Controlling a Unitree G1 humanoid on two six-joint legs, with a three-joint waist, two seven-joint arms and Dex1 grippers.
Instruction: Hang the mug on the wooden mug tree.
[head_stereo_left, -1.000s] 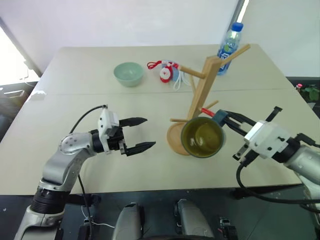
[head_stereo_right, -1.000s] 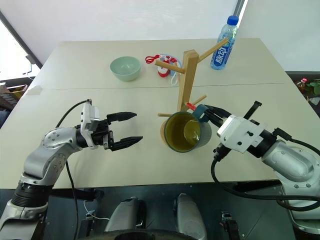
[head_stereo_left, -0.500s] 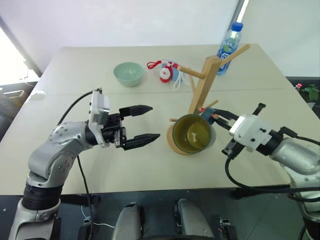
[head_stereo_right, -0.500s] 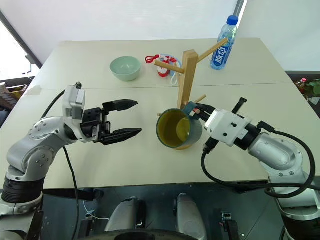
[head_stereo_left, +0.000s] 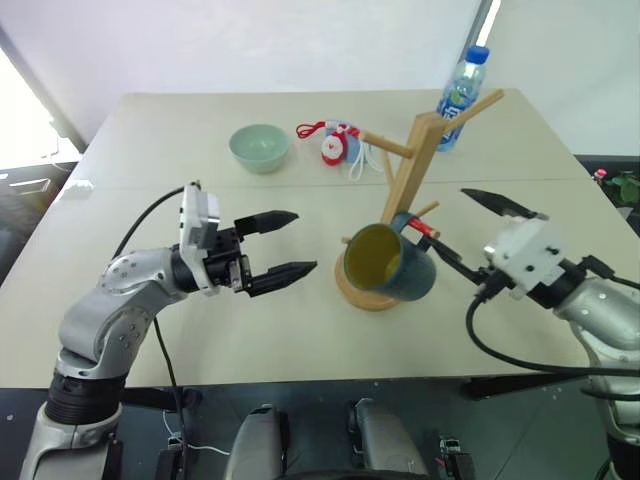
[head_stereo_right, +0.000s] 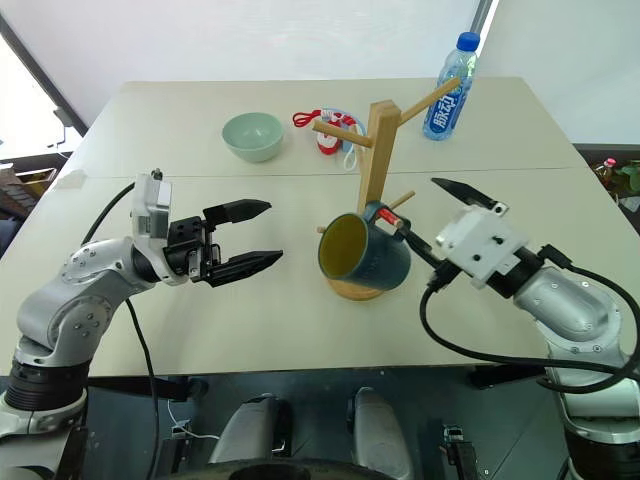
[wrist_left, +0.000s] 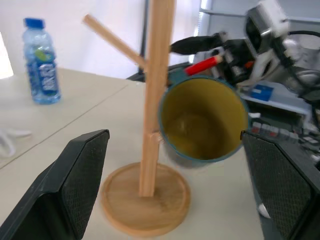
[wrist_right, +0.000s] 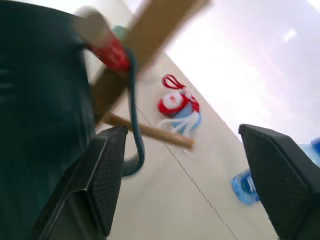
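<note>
A: From the head cameras, where's the mug (head_stereo_right: 365, 258)?

B: On the wooden mug tree (head_stereo_right: 374, 165), just right of the table's middle. Its handle is looped over the red-tipped peg (head_stereo_right: 391, 222), the mouth tipped toward the near left, the body above the round base.

A: And the right gripper (head_stereo_right: 430, 218)?

B: Spread wide, empty, just right of the mug, one finger above the handle and one below.

A: The left wrist camera?

B: The left gripper (head_stereo_left: 285, 242) is splayed wide too, holding nothing, well left of the tree and aimed at the mug's yellow inside (wrist_left: 202, 120).

A: The right wrist camera?

B: The handle (wrist_right: 134, 117) sits round the peg behind the red tip; one finger is still at the handle, the other stands clear.

A: So which step?

B: The release, I'd say. Next calls for drawing the right arm straight back without nudging the handle.
</note>
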